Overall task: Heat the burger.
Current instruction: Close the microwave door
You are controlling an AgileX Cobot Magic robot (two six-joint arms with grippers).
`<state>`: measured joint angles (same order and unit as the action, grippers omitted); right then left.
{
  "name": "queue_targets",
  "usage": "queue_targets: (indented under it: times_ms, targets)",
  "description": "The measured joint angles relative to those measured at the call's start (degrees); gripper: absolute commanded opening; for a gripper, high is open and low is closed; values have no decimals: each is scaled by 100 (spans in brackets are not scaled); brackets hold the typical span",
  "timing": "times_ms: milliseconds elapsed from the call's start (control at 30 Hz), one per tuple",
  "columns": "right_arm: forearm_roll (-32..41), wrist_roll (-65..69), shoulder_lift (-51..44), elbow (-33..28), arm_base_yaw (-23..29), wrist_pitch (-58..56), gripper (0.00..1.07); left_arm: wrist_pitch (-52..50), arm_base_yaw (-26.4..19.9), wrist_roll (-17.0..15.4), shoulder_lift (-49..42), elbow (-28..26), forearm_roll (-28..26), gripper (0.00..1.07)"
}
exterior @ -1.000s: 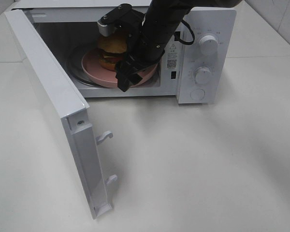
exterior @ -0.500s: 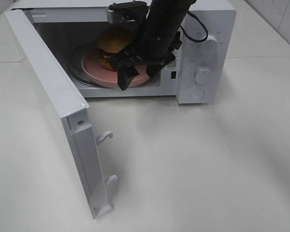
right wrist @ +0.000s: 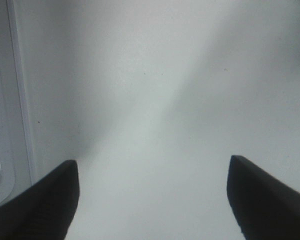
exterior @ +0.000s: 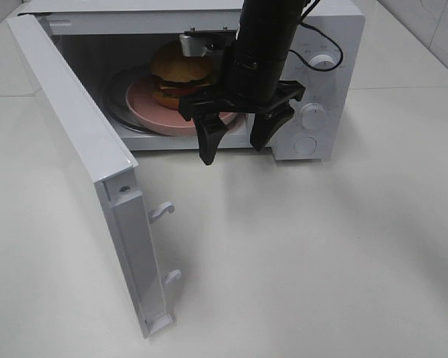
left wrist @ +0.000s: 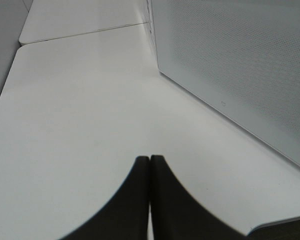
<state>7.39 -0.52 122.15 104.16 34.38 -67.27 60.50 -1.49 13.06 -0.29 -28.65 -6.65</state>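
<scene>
Burger (exterior: pixel 181 68) sits on pink plate (exterior: pixel 143 104) inside open microwave (exterior: pixel 336 33); right gripper (exterior: pixel 232 151) released, empty, before the cavity; left gripper (left wrist: pixel 150 159) clenched, empty.

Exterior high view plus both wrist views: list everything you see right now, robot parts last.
microwave: one, white, back of the table
microwave door: one, white, swung open on the left
knobs: two, white, right control panel
pink plate: one, pink, inside the microwave
burger: one, golden-brown bun, on the pink plate
table: one, white, under everything
right gripper: one, black, open and empty, in front of the microwave opening
left gripper: one, black, shut, over bare table
</scene>
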Motion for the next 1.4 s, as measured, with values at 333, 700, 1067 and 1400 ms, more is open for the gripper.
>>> queue_targets:
  times_ms: [333,700,1067,1400]
  targets:
    - [-808,493,-109,0,0,-235,76,0,0,0,0,0,0,0]
    - [-1272,854,-1037,-309,-424,-246,76,0,0,0,0,0,0,0]
    - [-1324,871,-2131,-1261,-1839,-246,76,0,0,0,0,0,0,0]
    - [-1415,854,-3421,-2492,-2756,-246,76,0,0,0,0,0,0,0]
